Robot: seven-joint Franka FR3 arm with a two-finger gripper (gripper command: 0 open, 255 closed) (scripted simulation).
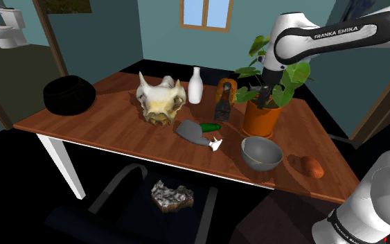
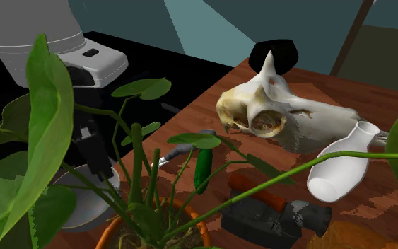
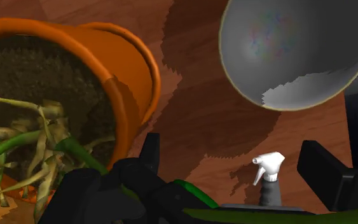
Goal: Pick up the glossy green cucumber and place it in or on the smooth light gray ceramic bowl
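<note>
- grey bowl stands near the tabletop's front edge;
- green cucumber lies on the wood beyond it, just beside a grey spray bottle;
- tool, fingers spread and empty, hangs among leaves by the orange plant pot further back.

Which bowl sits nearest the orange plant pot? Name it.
The light grey round bowl, beside the orange pot; the black round bowl sits far across the wood table.
</note>
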